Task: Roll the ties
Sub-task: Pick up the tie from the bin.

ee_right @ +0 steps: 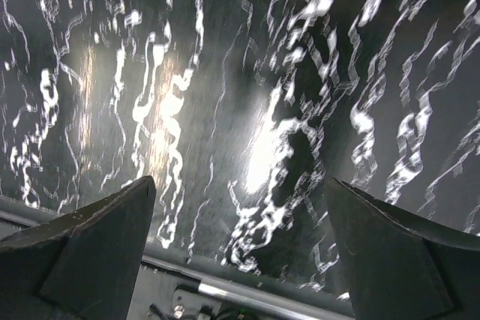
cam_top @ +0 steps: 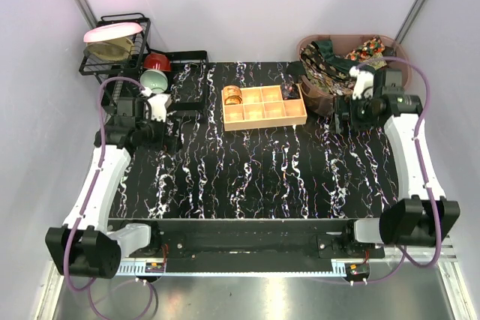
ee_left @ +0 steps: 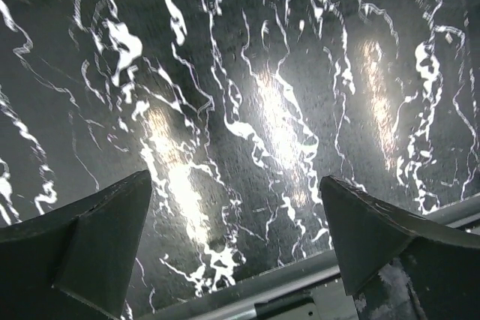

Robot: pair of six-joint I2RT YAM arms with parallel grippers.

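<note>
Two claws, both spread wide and holding nothing: the left claw (ee_left: 234, 181) and the right claw (ee_right: 240, 181) each hang over bare black marbled table (cam_top: 262, 177). Several ties (cam_top: 330, 58) lie in a tangled heap in the basket (cam_top: 341, 37) just behind the right claw, well apart from the left claw. One end droops over the basket's near rim toward the right claw. One rolled tie (cam_top: 232, 95), gold, already sits in a back corner compartment of the wooden box (cam_top: 264, 124), which stands between the claws and further back. There's something dark in a compartment on the right claw's side, too small to tell.

Handling, my guess: the ties are light, limp and slick, with no stiffness, so they'll sag and slide. The heap is interlaced, so pulling one likely drags others. The best hold is probably the drooping end, pinched flat, then laid out on the table in front of the claws. The second claw would pin it for rolling.

In the way: the basket rim, and the box on the right claw's inner side. A dish rack (cam_top: 120, 50) with bowls stands behind the left claw, out of the path.
</note>
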